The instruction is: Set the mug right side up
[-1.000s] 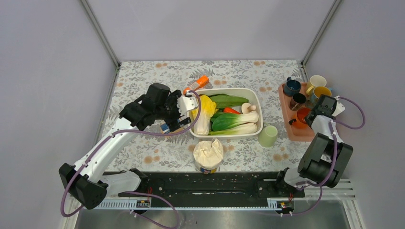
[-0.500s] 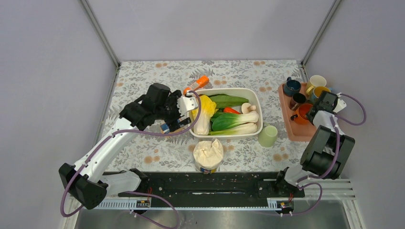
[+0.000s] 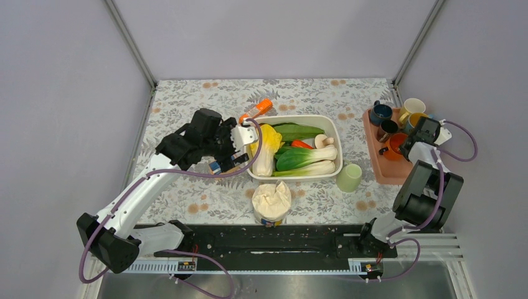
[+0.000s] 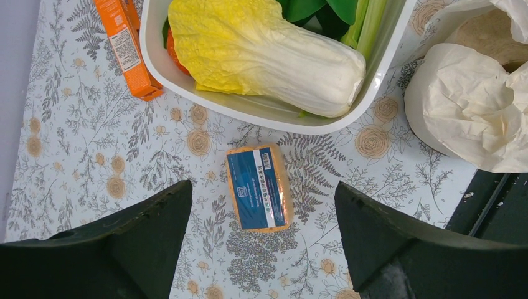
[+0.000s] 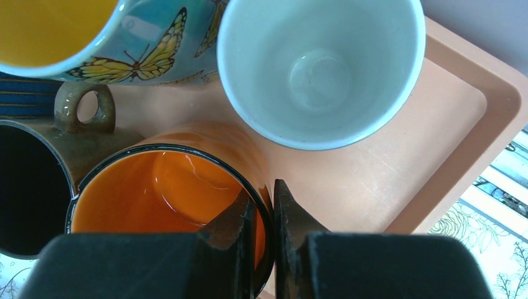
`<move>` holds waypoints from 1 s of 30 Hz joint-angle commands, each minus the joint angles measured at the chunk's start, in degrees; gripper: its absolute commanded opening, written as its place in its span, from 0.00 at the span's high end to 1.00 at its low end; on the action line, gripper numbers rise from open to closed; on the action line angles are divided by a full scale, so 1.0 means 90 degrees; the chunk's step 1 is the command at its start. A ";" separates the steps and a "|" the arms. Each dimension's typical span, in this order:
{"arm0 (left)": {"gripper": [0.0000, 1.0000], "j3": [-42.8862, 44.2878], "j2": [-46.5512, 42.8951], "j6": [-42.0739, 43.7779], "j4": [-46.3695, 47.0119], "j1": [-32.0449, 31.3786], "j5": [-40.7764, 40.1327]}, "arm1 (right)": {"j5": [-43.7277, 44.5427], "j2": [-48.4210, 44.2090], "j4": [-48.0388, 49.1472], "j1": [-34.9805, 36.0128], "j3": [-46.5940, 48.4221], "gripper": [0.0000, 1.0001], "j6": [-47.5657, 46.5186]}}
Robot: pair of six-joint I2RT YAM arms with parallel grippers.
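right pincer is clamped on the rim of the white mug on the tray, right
No: the right pincer is clamped on the rim of the orange mug on the tray, not the white mug, as the right wrist view shows.

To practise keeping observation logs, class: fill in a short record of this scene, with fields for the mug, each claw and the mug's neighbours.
mug: orange mug, opening up, on the tray
right claw: shut on the orange mug's rim
left claw: open, above a blue-labelled packet
neighbours: white mug, butterfly mug, both opening up
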 commanded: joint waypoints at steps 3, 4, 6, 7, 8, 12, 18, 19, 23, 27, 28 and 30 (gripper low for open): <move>0.12 0.0189 -0.0024 0.0041 0.0213 0.0046 0.0012 | -0.0112 -0.0085 0.0289 0.0174 0.0327 1.00 0.0082; 0.12 0.0181 -0.0018 0.0047 0.0213 0.0048 0.0007 | -0.0104 -0.0131 0.0282 0.0179 0.0321 1.00 0.0075; 0.12 0.0142 -0.0023 0.0081 0.0219 0.0055 0.0011 | -0.0069 -0.0195 0.0251 0.0198 0.0307 1.00 0.0014; 0.12 0.0133 -0.0026 0.0079 0.0231 0.0054 0.0021 | -0.0042 -0.0212 0.0223 0.0199 0.0316 1.00 -0.0018; 0.12 0.0122 -0.0023 0.0080 0.0237 0.0055 0.0031 | -0.0039 -0.0215 0.0185 0.0200 0.0319 1.00 -0.0050; 0.12 0.0135 -0.0039 0.0068 0.0235 0.0056 0.0069 | -0.0067 -0.0225 0.0082 0.0209 0.0312 0.99 -0.0149; 0.12 0.0079 -0.0081 0.0084 0.0242 0.0056 0.0054 | -0.0194 -0.0228 -0.0011 0.0209 0.0330 0.65 -0.0286; 0.12 0.0064 -0.0077 0.0080 0.0241 0.0055 0.0061 | -0.0228 -0.0217 -0.0063 0.0209 0.0371 0.64 -0.0311; 0.12 0.0056 -0.0086 0.0091 0.0245 0.0053 0.0055 | -0.0189 -0.0420 -0.0138 0.0209 0.0381 0.56 -0.0434; 0.12 0.0078 -0.0084 0.0085 0.0242 0.0058 0.0064 | -0.0084 -0.0824 -0.0297 0.0214 0.0369 0.49 -0.0760; 0.12 0.0071 -0.0082 0.0095 0.0241 0.0054 0.0072 | -0.0087 -0.0947 -0.0380 0.0211 0.0387 0.47 -0.0856; 0.12 0.0072 -0.0071 0.0096 0.0237 0.0056 0.0088 | -0.0146 -0.1259 -0.0556 0.0242 0.0426 0.43 -0.1082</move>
